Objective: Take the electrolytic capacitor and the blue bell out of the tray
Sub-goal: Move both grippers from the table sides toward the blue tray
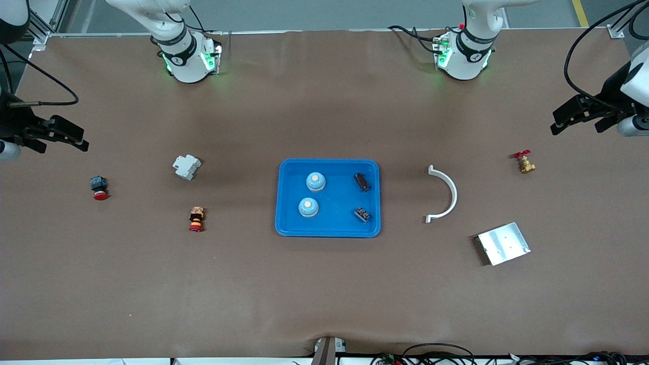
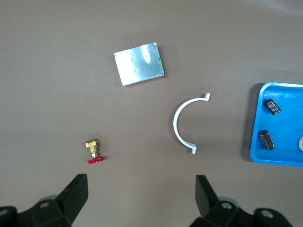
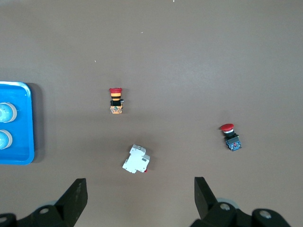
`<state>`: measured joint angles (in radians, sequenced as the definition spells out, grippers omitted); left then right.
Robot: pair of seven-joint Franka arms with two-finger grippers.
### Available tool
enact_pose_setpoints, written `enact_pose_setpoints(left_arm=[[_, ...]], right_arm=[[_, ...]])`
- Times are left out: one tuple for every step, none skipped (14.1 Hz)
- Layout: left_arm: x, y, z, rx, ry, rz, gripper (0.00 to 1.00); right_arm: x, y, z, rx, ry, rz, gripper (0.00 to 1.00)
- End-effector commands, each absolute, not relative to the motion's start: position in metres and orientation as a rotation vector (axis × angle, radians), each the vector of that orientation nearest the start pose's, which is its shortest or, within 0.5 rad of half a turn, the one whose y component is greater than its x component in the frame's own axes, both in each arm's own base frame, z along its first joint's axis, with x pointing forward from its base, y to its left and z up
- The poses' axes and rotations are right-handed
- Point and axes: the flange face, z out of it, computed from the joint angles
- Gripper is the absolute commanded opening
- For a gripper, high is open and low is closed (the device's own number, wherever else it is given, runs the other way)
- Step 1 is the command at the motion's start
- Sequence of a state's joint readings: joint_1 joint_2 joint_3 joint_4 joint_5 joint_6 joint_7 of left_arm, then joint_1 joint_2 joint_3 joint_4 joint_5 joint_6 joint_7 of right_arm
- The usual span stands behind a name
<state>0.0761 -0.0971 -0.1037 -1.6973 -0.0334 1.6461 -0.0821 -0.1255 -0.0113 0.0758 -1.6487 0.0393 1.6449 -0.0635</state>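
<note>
Both arms are waiting wide of the blue tray (image 1: pixel 328 229). Left gripper (image 1: pixel 583 119) and right gripper (image 1: pixel 53 136) are hanging with fingers spread. Two capacitors (image 1: pixel 361 181) and two bells (image 1: pixel 315 181) are lying inside. Advice: descend vertically, straddle one part, avoid its neighbour.

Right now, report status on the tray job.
Left tool and right tool open, both waiting at table ends. Tray holds two blue bells, two capacitors. Nothing in the way.
</note>
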Motion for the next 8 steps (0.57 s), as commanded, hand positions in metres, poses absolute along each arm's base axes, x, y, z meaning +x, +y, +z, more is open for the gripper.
enact_pose_setpoints(left_arm=[[0.527,-0.02,0.621,-3.159,-0.076,-0.061,1.0],[0.529,-0.021,0.62,-3.16,-0.074,-0.063,1.0],[0.531,-0.024,0.619,-3.161,-0.066,-0.068,1.0],[0.531,-0.024,0.619,-3.161,-0.066,-0.065,1.0],[0.531,-0.023,0.618,-3.161,-0.069,-0.063,1.0],[0.533,-0.022,0.615,-3.16,-0.069,-0.053,1.0],[0.536,-0.024,0.61,-3.161,-0.064,-0.044,1.0],[0.538,-0.026,0.608,-3.147,-0.053,-0.04,1.0]], right_arm=[[0.545,-0.021,0.604,-3.092,0.004,-0.02,1.0],[0.545,-0.021,0.604,-3.092,0.004,-0.02,1.0],[0.545,-0.021,0.604,-3.092,0.004,-0.02,1.0],[0.545,-0.019,0.604,-3.091,0.001,-0.023,1.0],[0.546,-0.02,0.604,-3.091,0.002,-0.025,1.0],[0.546,-0.02,0.604,-3.091,0.002,-0.027,1.0],[0.546,-0.02,0.603,-3.092,0.002,-0.025,1.0],[0.546,-0.02,0.603,-3.091,0.002,-0.023,1.0]])
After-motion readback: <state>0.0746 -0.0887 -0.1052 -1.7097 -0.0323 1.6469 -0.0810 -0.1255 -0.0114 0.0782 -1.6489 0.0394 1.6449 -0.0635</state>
